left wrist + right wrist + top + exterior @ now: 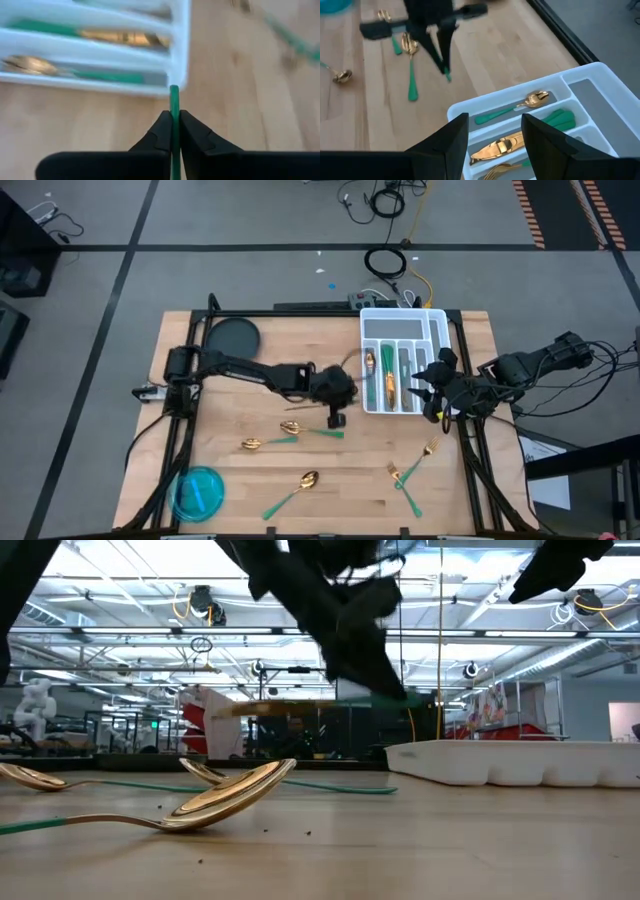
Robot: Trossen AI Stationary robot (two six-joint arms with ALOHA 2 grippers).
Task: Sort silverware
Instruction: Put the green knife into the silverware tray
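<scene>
Left gripper (174, 131): clamped on a green handle (174, 97), held just left of the tray (436, 320) for delivery; right gripper (494, 134): parted, empty, above the tray; loose silverware (292, 491) left on the table (470, 490).

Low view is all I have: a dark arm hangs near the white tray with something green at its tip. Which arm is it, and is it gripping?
Observer: It's the left arm. Its pincer is shut on a slim green handle, just short of the tray.
Operator: And the right one?
Observer: The right pincer is open above the tray's compartments.
Operator: Anything sorted yet?
Observer: Yes, a spoon lies in one compartment.
</scene>
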